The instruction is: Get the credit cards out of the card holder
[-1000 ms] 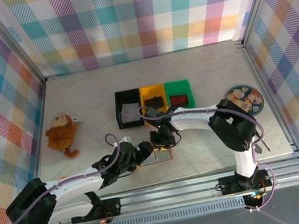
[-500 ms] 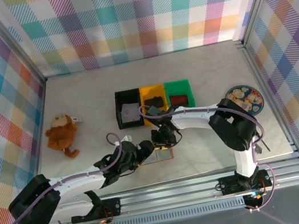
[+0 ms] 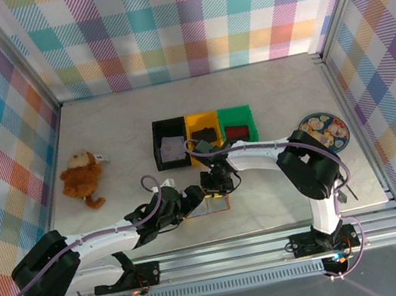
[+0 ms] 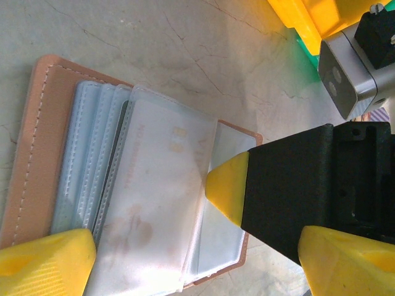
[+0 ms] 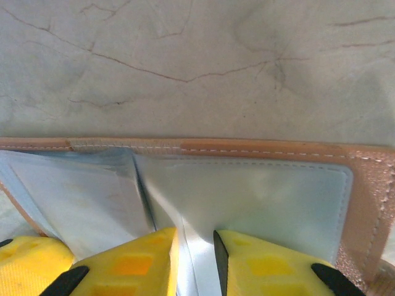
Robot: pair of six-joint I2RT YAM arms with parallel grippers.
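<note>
Left arm, right arm: white tubular links, black joint housings, a lilac cable looped along each. Fingers: yellow wedge-shaped pads with black inserts. Finger carriage: matte black, recessed screw holes. Silver wrist block: two small holes.

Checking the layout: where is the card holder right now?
In the top view, the card holder lies open front-centre on the table, left end effector at its left, right end effector on its far side, before the yellow bin.
</note>
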